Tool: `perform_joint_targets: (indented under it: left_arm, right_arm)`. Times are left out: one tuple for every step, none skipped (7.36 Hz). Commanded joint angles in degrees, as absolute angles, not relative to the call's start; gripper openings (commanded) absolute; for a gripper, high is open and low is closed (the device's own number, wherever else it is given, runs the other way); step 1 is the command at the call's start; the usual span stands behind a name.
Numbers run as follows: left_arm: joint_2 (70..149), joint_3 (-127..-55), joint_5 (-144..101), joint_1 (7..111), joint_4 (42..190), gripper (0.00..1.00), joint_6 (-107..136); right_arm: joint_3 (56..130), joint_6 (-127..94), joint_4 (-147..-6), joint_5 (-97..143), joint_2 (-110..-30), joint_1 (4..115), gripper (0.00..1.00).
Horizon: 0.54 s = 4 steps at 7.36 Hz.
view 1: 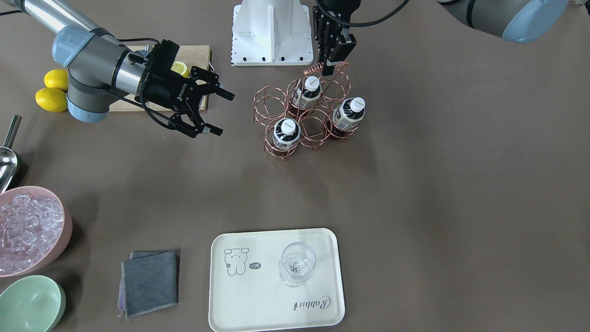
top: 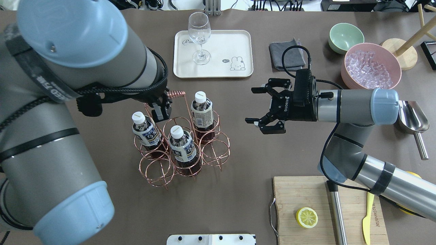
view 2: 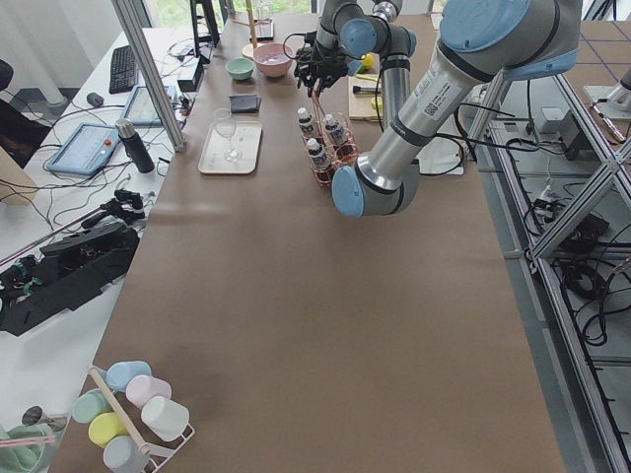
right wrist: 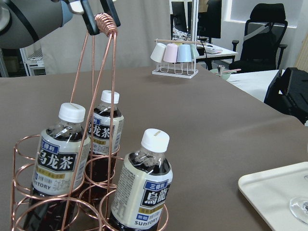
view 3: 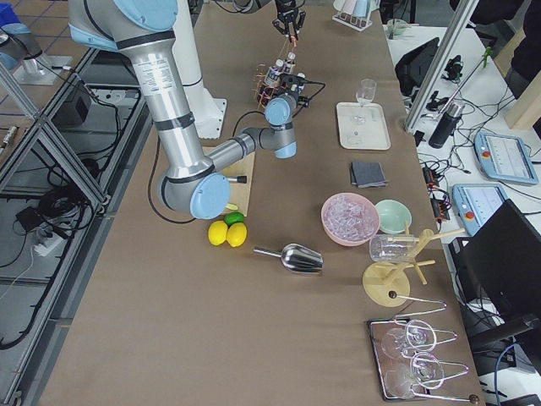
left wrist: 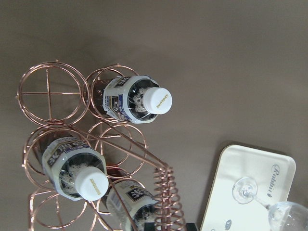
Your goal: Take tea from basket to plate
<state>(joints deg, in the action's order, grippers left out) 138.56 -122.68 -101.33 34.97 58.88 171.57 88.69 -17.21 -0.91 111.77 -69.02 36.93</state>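
My left claw [view 1: 328, 69] is clenched on the coiled handle [view 1: 314, 70] at the top of the basket [left wrist: 48, 92], with a finger on either side of the coil. The basket hangs about midway between my edge of the counter [top: 102, 211] and the far edge, on my left half, and its feet are off the counter. It holds three tea bottles [top: 147, 131] [top: 184, 148] [top: 202, 115], each dropped into its own ring. All three lean to one side with the tilted basket. They fill the rings in a zigzag: of the two rows of three, which run from my left to my right, the far row has both end rings filled, and the near row has the middle ring filled. The three rings between them are bare. My right claw [top: 251, 105] is released, jaws spread wide. It lies level above the counter on my right of the basket, fingertips aimed toward the bottles but well apart from them, touching nothing. The plate [top: 218, 41] lies flat near the middle of the far edge, its long side running along that edge, well apart from the basket. A stemmed glass [top: 199, 37] stands upright on its left half, and no tea is on it.
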Motion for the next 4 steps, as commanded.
perform_joint_targets:
  left_arm:
    - [144.6, -117.8, -98.9, 29.3, 58.9, 0.0, 171.5]
    - [147.5, -115.8, -98.8, 29.0, 58.9, 0.0, 171.3]
    - [149.3, -115.4, -98.9, 29.2, 58.8, 0.0, 171.2]
    - [149.8, -115.3, -99.0, 29.3, 58.6, 0.0, 171.1]
  right_arm:
    - [85.3, -16.6, 7.8, 112.3, -71.7, 38.4, 1.0]
    - [85.9, -16.6, 8.0, 112.6, -72.9, 39.1, 1.0]
    - [86.0, -16.7, 8.3, 113.0, -72.3, 39.6, 1.0]
    - [86.0, -16.6, 8.8, 113.0, -71.7, 40.4, 1.0]
